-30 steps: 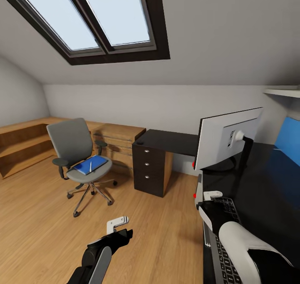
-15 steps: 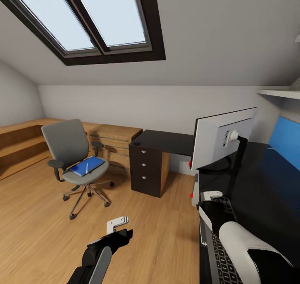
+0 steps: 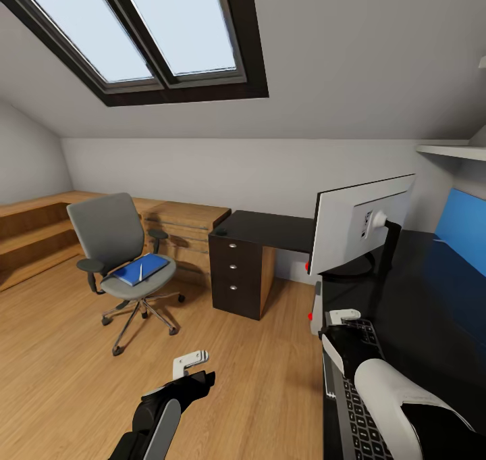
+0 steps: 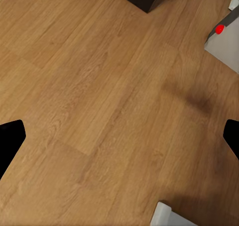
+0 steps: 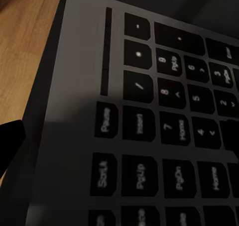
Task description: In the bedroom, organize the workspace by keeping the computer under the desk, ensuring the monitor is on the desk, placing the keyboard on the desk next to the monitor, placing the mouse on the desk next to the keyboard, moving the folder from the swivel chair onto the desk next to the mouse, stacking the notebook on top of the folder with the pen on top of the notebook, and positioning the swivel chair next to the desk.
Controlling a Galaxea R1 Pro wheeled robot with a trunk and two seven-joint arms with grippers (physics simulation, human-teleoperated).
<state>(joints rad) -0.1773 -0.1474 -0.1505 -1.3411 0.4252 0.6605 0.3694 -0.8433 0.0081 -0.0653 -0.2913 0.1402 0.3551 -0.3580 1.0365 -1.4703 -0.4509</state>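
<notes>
Keyboard (image 3: 360, 406) lies along the near edge of the black surface (image 3: 432, 298), with the right claw (image 3: 344, 317) just above its end and the monitor (image 3: 361, 223) standing beyond; whether that claw is wide or narrow cannot be told. Across the wood floor (image 3: 67, 352), well apart from the surface, the swivel chair (image 3: 111, 237) carries the blue folder (image 3: 140, 269) with the white pen (image 3: 141, 271) on it. The left claw (image 3: 191, 361) hangs over the floor holding nothing, its fingers spread.
</notes>
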